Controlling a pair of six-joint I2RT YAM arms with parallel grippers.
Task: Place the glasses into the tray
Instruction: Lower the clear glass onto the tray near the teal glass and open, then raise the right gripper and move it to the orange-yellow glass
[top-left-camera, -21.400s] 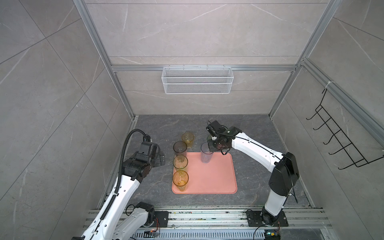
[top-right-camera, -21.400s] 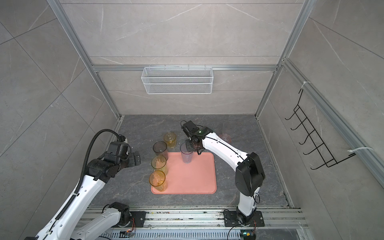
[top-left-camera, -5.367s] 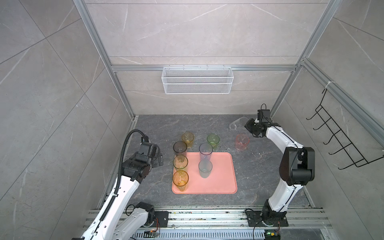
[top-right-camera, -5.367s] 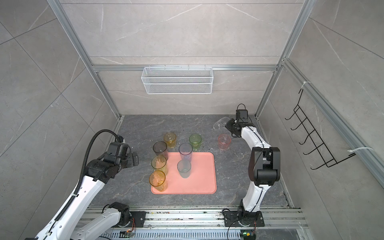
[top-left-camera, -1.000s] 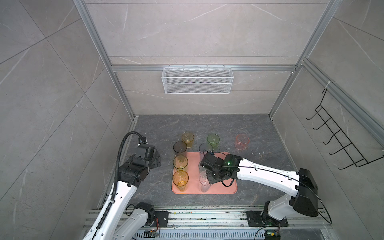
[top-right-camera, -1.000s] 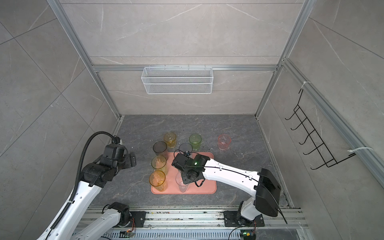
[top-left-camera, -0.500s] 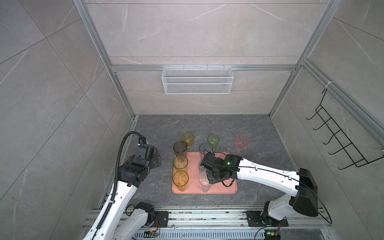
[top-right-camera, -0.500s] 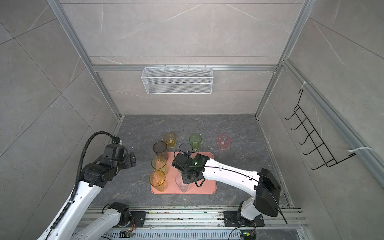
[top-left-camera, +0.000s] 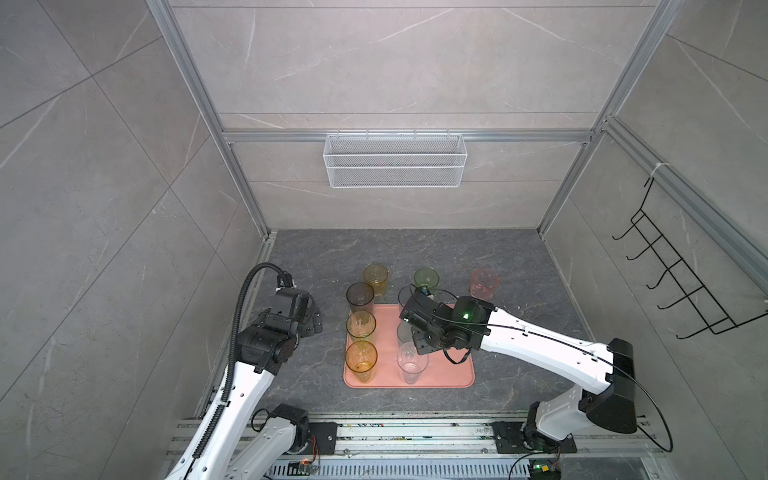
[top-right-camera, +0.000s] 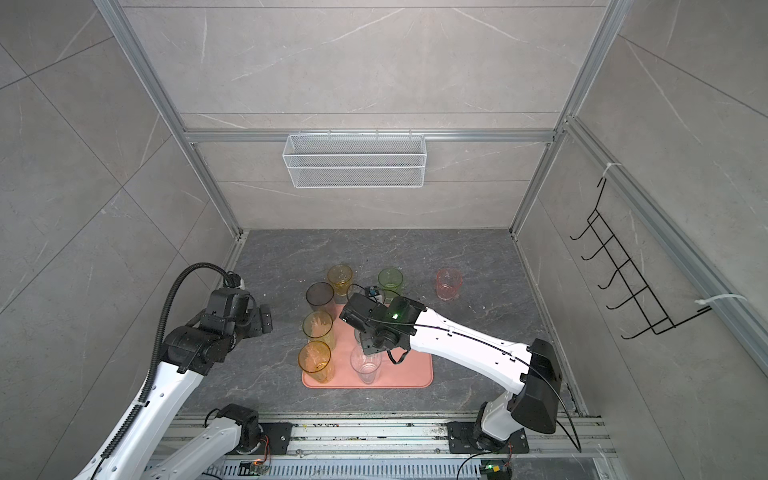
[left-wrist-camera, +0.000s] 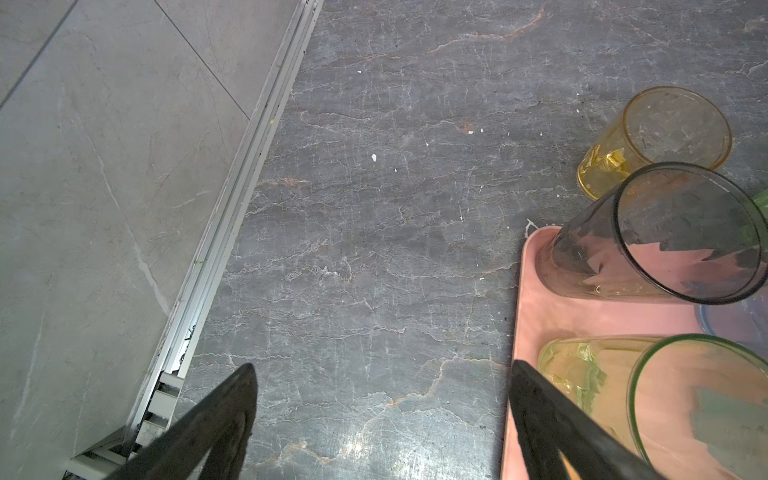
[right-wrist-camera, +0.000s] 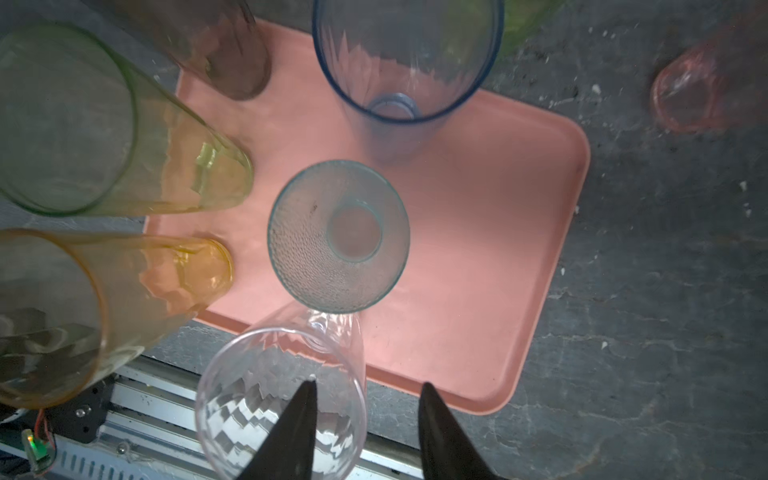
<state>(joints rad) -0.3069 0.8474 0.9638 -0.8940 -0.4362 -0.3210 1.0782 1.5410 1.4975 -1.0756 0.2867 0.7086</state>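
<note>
Clear glass (top-left-camera: 411, 365): upright on the tray (top-left-camera: 453, 374), at its near edge, and we see it standing on its own.
Right gripper (right-wrist-camera: 366, 383): right above that glass, jaws parted. The glass wall runs up between the fingers with a gap on either side, so we call it released, gripping nothing.
Same row: teal glass (right-wrist-camera: 338, 237) just behind the clear one, blue glass (right-wrist-camera: 407, 62) behind that, both upright on the tray.
Left row: tall amber glass (top-left-camera: 361, 358), yellow-green glass (top-left-camera: 360, 326), grey glass (top-left-camera: 360, 296), near to far, all upright along the tray's left side.
Off the tray: short amber glass (top-left-camera: 376, 277), green glass (top-left-camera: 426, 278) and pink glass (top-left-camera: 484, 283) stand on the table (top-left-camera: 415, 249) behind the tray, the pink one furthest right.
Left gripper (left-wrist-camera: 382, 365): over the table just left of the tray, jaws spread wide, and we see nothing in them.
</note>
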